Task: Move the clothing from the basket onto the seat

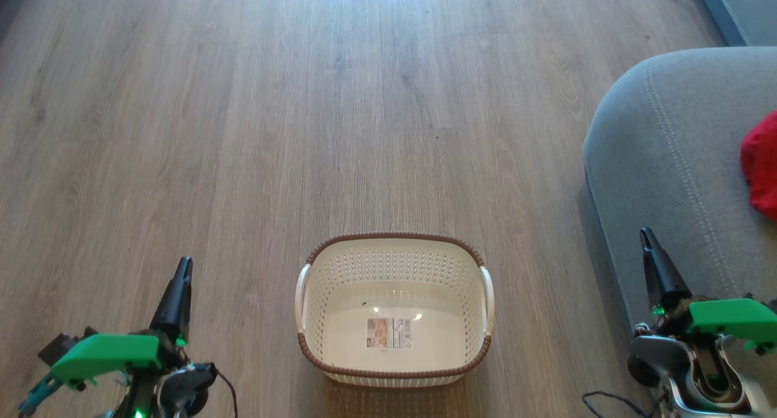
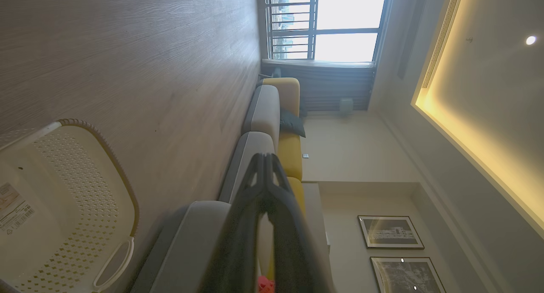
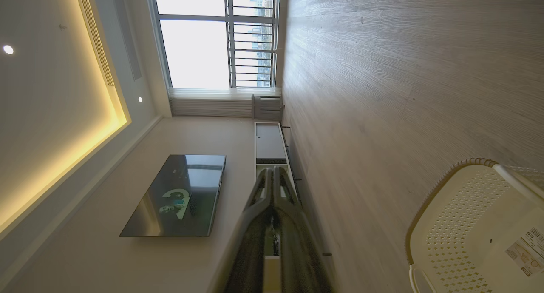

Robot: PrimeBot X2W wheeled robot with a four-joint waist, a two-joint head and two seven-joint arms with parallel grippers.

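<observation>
Wood-plank floor (image 1: 243,133) stretches ahead of the head camera, and the basket (image 1: 394,235) sits on it straight in front of me, low in the picture. Its inside is bare: I can see the perforated walls and the sticker (image 1: 388,333) on the bottom, with no fabric in it. Off to my right the grey seat (image 1: 661,139) comes in with its rounded corner and stitch line. Red clothing (image 1: 762,163) lies on it at the very edge of the picture. The seat runs out of frame there, so I can't count how many pieces are on it. My read is that the moving is done, or as good as done, with nothing left to pick from the basket.

Both arms sit low and wide, well apart from the basket. The left claw (image 1: 184,263) points up over bare floor at lower left, its fingers pressed together on nothing. The right claw (image 1: 646,233) points up at lower right, in front of the seat's near edge, fingers likewise together and empty. Each wrist camera looks sideways along the floor past closed fingertips, with the basket off to one side.
</observation>
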